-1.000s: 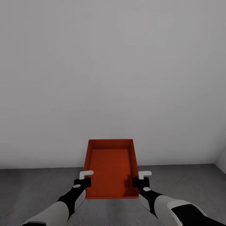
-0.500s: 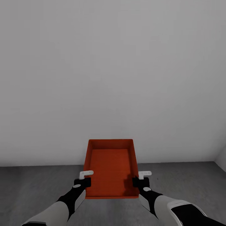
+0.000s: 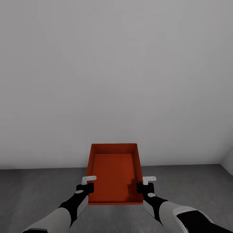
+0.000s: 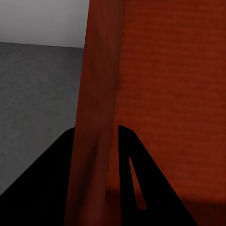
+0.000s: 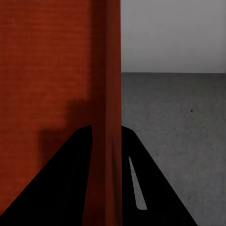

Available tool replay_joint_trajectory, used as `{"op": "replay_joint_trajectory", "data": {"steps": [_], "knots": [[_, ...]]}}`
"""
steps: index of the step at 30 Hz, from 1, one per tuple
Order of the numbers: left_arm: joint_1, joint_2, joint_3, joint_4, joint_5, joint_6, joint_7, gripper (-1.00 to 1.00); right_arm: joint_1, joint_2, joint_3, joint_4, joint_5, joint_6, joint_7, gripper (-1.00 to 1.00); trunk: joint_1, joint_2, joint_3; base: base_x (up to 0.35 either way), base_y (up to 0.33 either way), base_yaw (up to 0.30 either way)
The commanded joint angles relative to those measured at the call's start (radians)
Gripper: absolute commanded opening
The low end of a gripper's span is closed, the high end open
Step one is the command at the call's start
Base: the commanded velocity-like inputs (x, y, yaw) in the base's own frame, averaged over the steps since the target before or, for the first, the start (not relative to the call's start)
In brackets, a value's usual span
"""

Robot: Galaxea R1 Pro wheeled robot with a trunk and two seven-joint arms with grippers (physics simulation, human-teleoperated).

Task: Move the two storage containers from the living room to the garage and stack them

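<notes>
One red-orange storage container (image 3: 114,174), open-topped and empty, is carried between the two grippers above the dark grey concrete floor (image 3: 32,191), facing a pale grey wall (image 3: 116,71). The left gripper (image 3: 86,185) is clamped on the container's left side wall: in the left wrist view its two black fingers (image 4: 136,179) sit on either side of that thin wall (image 4: 96,117), one outside and one inside, closed down to the wall's thickness. The right gripper (image 3: 144,185) grips the right side wall the same way, and the right wrist view shows its fingers (image 5: 141,183) straddling the wall (image 5: 107,94). The container's interior lies between the two grippers, its far end pointing toward the wall ahead. Both forearms reach forward side by side.
</notes>
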Motion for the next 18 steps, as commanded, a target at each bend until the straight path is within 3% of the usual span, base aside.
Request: {"op": "replay_joint_trajectory", "data": {"steps": [1, 18], "knots": [[0.0, 0.013, 0.002, 0.003, 0.005, -0.003, 0.008, -1.0, -0.002, 0.001, -0.041, -0.049, 0.031, -0.001, 0.013, -1.0, 0.0, -0.002, -0.003, 0.0, 0.0, 0.0], [0.0, 0.013, 0.002, 0.002, 0.005, -0.003, 0.008, -1.0, -0.002, 0.001, -0.041, -0.049, 0.031, -0.002, 0.013, -1.0, 0.0, -0.002, -0.031, 0.0, 0.0, 0.0]]}}
